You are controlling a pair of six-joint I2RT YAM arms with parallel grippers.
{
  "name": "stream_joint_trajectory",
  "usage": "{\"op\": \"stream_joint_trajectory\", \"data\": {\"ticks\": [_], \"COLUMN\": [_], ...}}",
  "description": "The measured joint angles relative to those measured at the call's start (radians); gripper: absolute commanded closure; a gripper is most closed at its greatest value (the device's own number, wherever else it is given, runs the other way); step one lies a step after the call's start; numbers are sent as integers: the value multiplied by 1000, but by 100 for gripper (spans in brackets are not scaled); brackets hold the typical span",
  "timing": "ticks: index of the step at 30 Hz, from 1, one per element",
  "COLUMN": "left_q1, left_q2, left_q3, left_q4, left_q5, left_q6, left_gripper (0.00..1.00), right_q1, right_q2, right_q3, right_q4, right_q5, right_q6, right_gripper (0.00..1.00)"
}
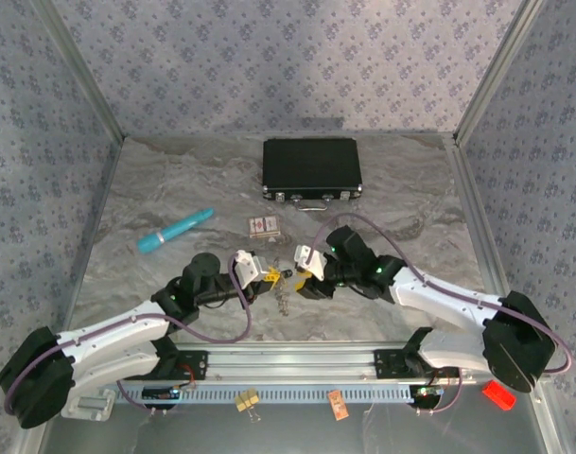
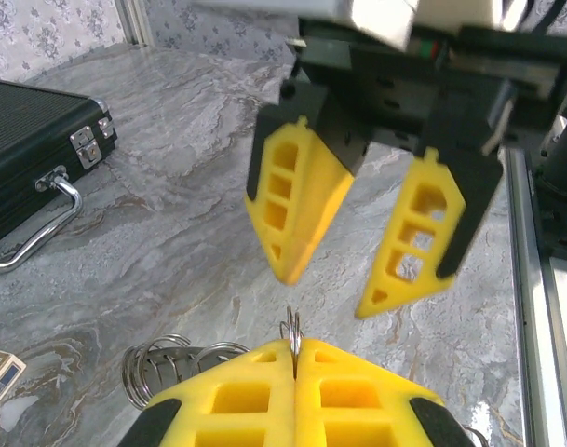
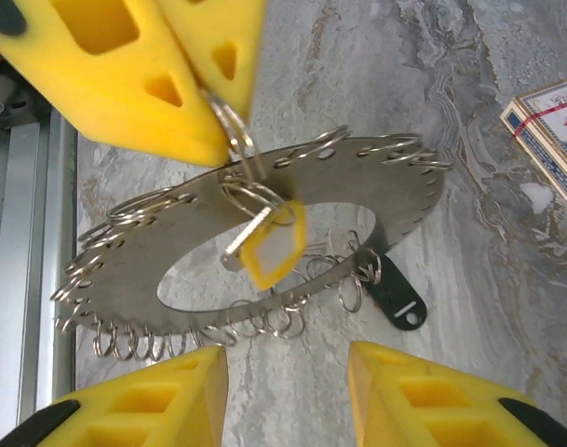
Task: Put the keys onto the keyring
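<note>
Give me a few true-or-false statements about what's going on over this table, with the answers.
1. The left end effector is shut on a small metal ring. True.
2. The right end effector is clamped on the yellow tag. False: its fingers stand apart, holding nothing.
3. A closed black case lies at the far side of the table. True.
4. The card box sits on top of the case. False: it lies on the table, nearer the arms than the case.
</note>
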Motion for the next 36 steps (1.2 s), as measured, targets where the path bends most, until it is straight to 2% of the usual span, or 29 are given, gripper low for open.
{"op": "stream_joint_trajectory", "data": {"ticks": [11,19,22,29,32,36], "left_q1": [3,5,5,5,5,5], "left_q2": [0,0,0,0,0,0], "left_q3": [0,0,0,0,0,0], "left_q4": [1,1,1,1,0,-1], "left_q5": [0,0,0,-3,-5,-8], "left_q6": [-8,-10,-15,-15,-15,-14], "left_gripper": [100,100,100,100,100,100], "right_q1": [80,95,95,97,97,97], "right_q2": [54,104,113,111,89,42], "right_q3": [-103,-109,-110,-110,-110,-108], "right_q4": [300,418,446,454,427,360], "right_q5": [72,127,146,169,173,188], "right_q6": [103,139,146,149,135,114], "right_gripper": [59,62,67,88,100,100]}}
